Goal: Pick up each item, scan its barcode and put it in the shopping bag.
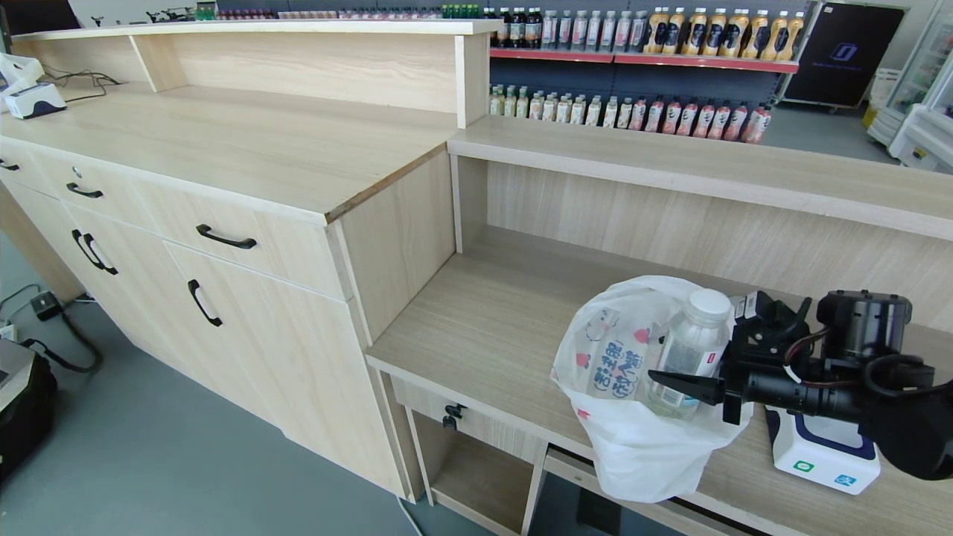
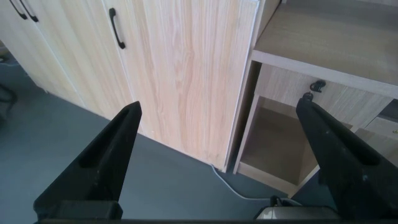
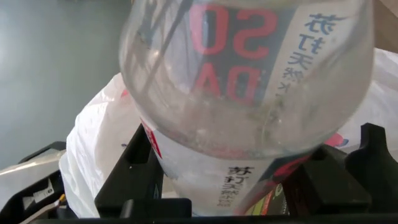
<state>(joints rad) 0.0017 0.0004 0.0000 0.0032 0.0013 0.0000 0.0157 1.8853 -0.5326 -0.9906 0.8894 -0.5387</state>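
A clear soda bottle (image 1: 689, 350) with a white cap stands upright at the mouth of the white plastic shopping bag (image 1: 633, 439) on the low counter (image 1: 484, 327). My right gripper (image 1: 674, 376) is shut on the bottle, one black finger pointing left across its lower part. In the right wrist view the bottle (image 3: 249, 93) sits between the fingers (image 3: 134, 171), with the bag (image 3: 93, 155) below it. My left gripper (image 2: 219, 106) hangs open and holds nothing, over the grey floor beside the wooden cabinet (image 2: 186, 74).
A white and blue scanner box (image 1: 823, 454) sits on the low counter just right of the bag. The tall counter (image 1: 223, 149) with drawers is at the left, with another device (image 1: 30, 97) at its far end. Shelves of drink bottles (image 1: 633, 112) stand behind.
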